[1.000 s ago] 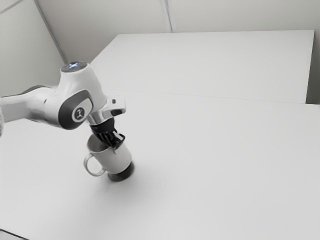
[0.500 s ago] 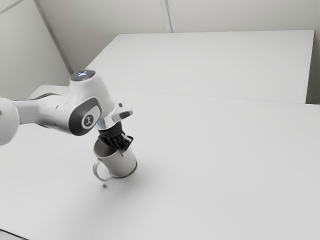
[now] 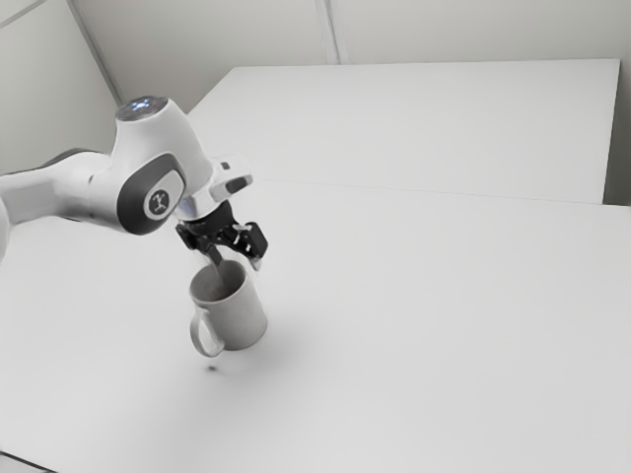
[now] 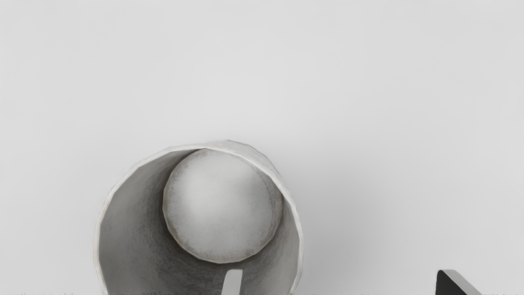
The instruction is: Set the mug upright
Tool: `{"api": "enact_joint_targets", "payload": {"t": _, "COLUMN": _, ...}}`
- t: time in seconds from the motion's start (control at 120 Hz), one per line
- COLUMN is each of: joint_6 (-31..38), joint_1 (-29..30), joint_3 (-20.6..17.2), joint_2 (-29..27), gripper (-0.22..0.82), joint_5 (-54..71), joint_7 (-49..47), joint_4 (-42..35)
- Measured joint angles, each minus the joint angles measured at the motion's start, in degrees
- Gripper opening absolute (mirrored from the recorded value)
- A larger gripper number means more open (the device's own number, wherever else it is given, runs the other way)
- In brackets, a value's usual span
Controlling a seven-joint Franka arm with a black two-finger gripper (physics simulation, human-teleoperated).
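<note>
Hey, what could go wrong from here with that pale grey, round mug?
One finger of the black two-finger gripper is over or inside the mouth of the mug, the other outside. Moving sideways might catch the wall and tip the mug. Closing now could pinch the wall, so lifting might drag it along.

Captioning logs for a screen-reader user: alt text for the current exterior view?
Pale mug, mouth up on a white table, its handle toward the exterior view's left. Robot arm reaches in from that side, black jaws open at its top.
</note>
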Motion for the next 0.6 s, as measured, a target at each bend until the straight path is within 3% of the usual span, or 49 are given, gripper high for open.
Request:
{"api": "enact_joint_targets", "payload": {"t": 0.133, "joint_6": -8.57, "joint_1": 0.1, "joint_3": 0.05, "joint_2": 0.35, "gripper": 0.55, "joint_5": -0.25, "joint_7": -0.55, "joint_4": 8.11}}
{"api": "enact_joint_targets", "payload": {"t": 0.358, "joint_6": -21.52, "joint_1": -0.37, "joint_3": -0.17, "joint_2": 5.66, "gripper": 0.59, "joint_5": 0.01, "joint_7": -1.26, "joint_4": 22.71}}
{"api": "enact_joint_targets", "payload": {"t": 0.6, "joint_6": -29.79, "joint_1": -0.63, "joint_3": -0.29, "joint_2": 10.52, "gripper": 0.6, "joint_5": 0.23, "joint_7": -1.73, "joint_4": 34.67}}
